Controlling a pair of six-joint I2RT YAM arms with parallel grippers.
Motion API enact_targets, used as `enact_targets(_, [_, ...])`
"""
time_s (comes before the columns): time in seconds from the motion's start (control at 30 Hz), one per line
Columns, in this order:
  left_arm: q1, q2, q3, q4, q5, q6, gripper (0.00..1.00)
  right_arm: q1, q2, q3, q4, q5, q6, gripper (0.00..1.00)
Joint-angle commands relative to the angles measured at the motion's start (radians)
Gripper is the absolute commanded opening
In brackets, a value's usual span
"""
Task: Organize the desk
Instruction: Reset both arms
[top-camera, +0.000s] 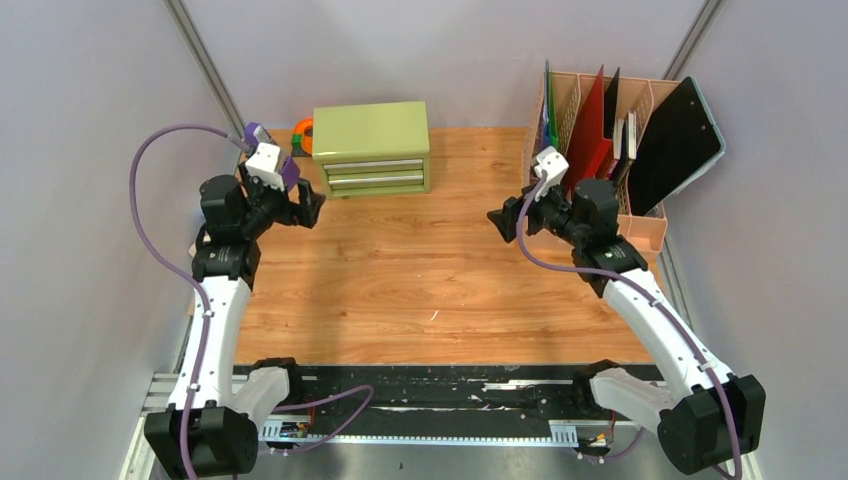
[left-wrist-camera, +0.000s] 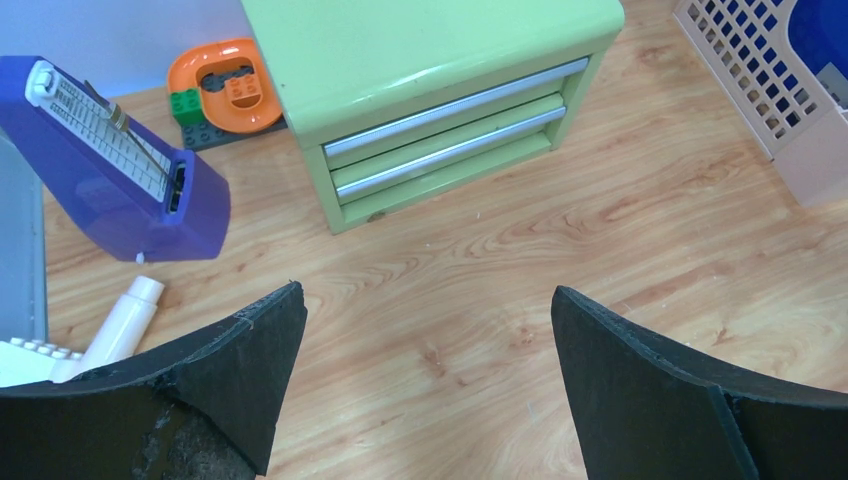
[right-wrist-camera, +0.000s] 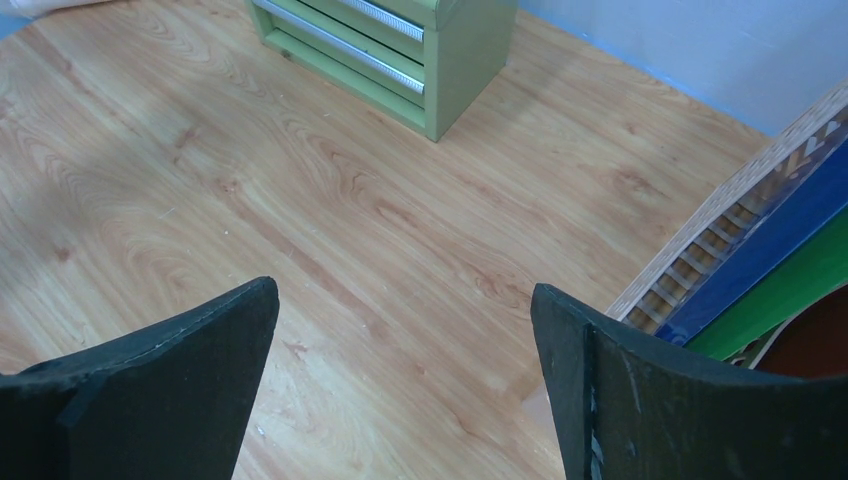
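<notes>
Desk (top-camera: 430, 290) spanned from near rail to back wall, under both arms. Left gripper (top-camera: 308, 207) hung wide apart, holding nothing, near green drawer chest (top-camera: 372, 148). Right gripper (top-camera: 505, 222) likewise gaped unladen beside pink file rack (top-camera: 642, 228).

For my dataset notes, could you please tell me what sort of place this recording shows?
Probably a robot test cell staged as an office workspace: plain grey panels enclose a wood-grain desk carrying a green drawer chest and a pink file rack holding folders.
</notes>
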Motion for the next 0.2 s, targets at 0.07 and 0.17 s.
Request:
enact_targets(0.07, [0.009, -0.030, -0.005, 0.060, 0.002, 0.004, 1.00, -0.006, 0.001, -0.009, 0.061, 0.012, -0.030, 1.00])
enact_targets(0.17, [0.012, -0.031, -0.009, 0.060, -0.003, 0.006, 1.00, -0.006, 0.001, -0.010, 0.061, 0.017, -0.036, 1.00])
